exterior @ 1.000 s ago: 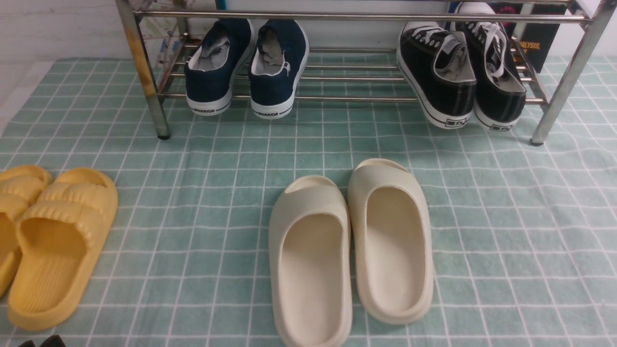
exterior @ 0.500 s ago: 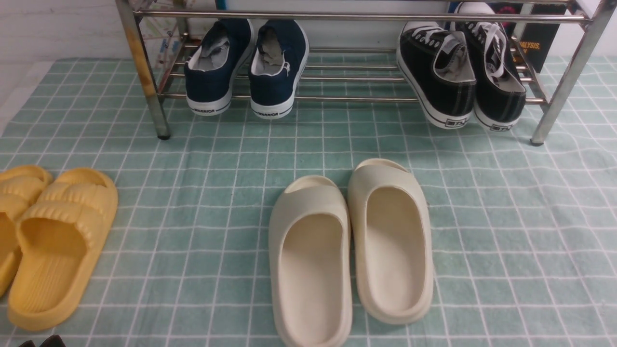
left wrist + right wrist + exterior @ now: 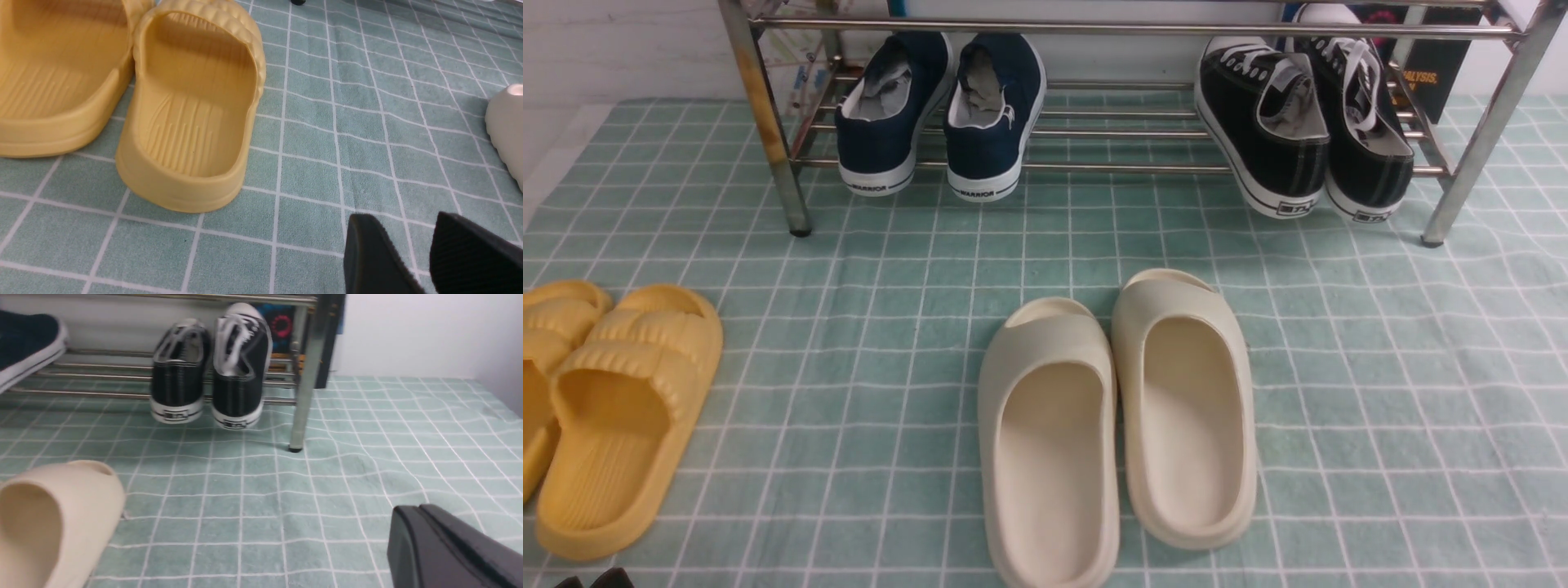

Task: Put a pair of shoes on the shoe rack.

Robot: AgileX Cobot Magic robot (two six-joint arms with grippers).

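Note:
The two black canvas sneakers (image 3: 1262,122) (image 3: 1368,131) with white laces and soles rest side by side at the right end of the chrome shoe rack (image 3: 1127,28), heels toward me and hanging over the front tube. They also show in the right wrist view (image 3: 179,375) (image 3: 241,367), beside the rack's leg (image 3: 304,375). My left gripper (image 3: 402,222) hovers low over the cloth near the yellow slides, its jaws a little apart and empty; its tips just show in the front view (image 3: 592,581). My right gripper (image 3: 416,512) is shut and empty, well in front of the rack.
Navy slip-on sneakers (image 3: 939,114) sit on the rack's left part. Cream slides (image 3: 1115,416) lie on the green checked cloth (image 3: 1380,367) in the middle; yellow slides (image 3: 613,408) lie at the left. A dark box (image 3: 1437,65) stands behind the rack's right end.

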